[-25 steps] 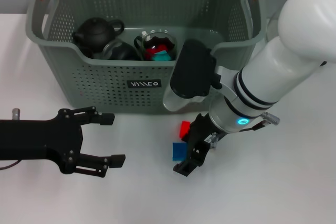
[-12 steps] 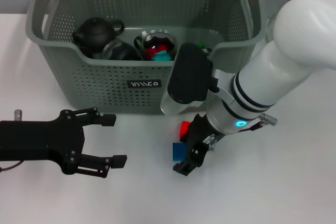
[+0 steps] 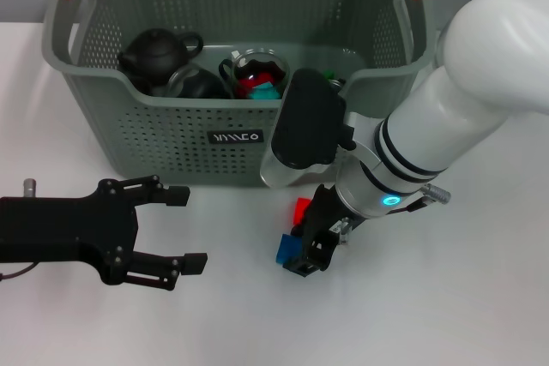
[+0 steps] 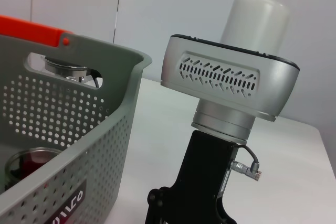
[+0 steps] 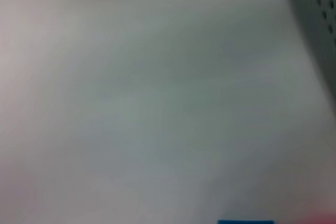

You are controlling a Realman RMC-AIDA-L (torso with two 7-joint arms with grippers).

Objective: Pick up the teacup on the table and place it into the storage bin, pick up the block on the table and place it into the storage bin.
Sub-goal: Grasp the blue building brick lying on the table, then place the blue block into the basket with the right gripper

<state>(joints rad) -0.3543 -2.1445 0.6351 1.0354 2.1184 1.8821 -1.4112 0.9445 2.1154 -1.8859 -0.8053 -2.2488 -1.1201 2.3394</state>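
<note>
The storage bin (image 3: 163,130) stands at the back of the table, also seen in the left wrist view (image 4: 79,145). Inside it a glass teacup (image 3: 256,73) sits beside a black teapot (image 3: 156,51). A blue block (image 3: 285,249) lies on the table in front of the bin, slightly tilted, and its edge shows in the right wrist view (image 5: 245,222). My right gripper (image 3: 297,256) points down and is closing on the blue block. A red block (image 3: 301,209) lies just behind it, partly hidden by the arm. My left gripper (image 3: 184,229) rests open at the front left, holding nothing.
My white right arm (image 3: 446,117) reaches across the bin's right front corner. A second dark cup (image 3: 196,85) lies in the bin next to the teapot. Bare white table (image 3: 429,315) lies around both grippers.
The right gripper's fingers are drawing together on the blue block. The block has tilted and shifted slightly left. The left arm has stayed where it was.
</note>
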